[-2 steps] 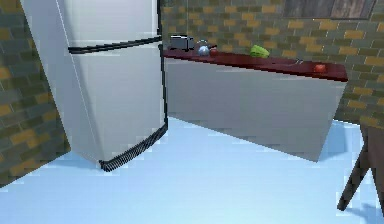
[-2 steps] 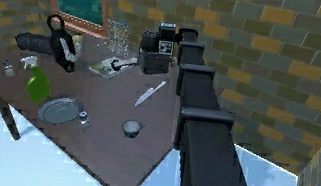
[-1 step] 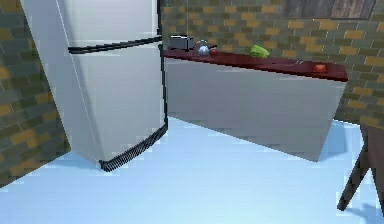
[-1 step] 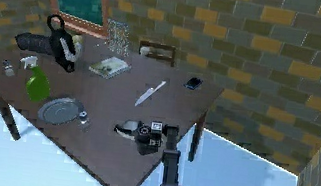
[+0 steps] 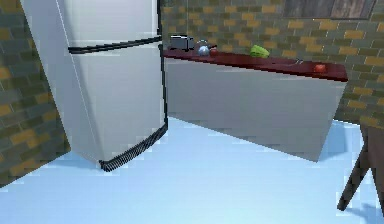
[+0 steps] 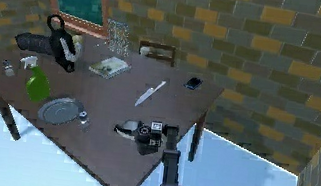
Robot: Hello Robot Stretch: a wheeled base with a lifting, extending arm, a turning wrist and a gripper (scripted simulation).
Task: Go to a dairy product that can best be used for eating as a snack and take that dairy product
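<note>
In the forward view, a tall pale fridge (image 5: 100,80) stands at the left. Right of it runs a long counter (image 5: 250,105) with a toaster (image 5: 180,43), a kettle (image 5: 203,48), a yellow-green wedge (image 5: 259,50) and a small red thing (image 5: 319,68). The wedge looks like a head of lettuce, not cheese, and no dairy product shows on the counter; the fridge is the likely place.

In the arm side view, a dark table (image 6: 173,100) carries a green spray bottle (image 6: 35,82), a grey plate (image 6: 60,110), a knife (image 6: 150,93) and a dark phone (image 6: 194,83); nothing here reads as dairy. The gripper (image 6: 124,130) sits over the table's near edge, with tabletop behind it. I cannot tell how its fingers stand, nor whether it holds anything.

The step in hand looks like the approach, so the task is barely begun. To do it well, draw the arm clear of the table before driving (the plate and knife lie near its sweep). Then steer across the open floor between the fridge's corner and the table. Stop side-on to the fridge and confirm what is inside before reaching.
</note>
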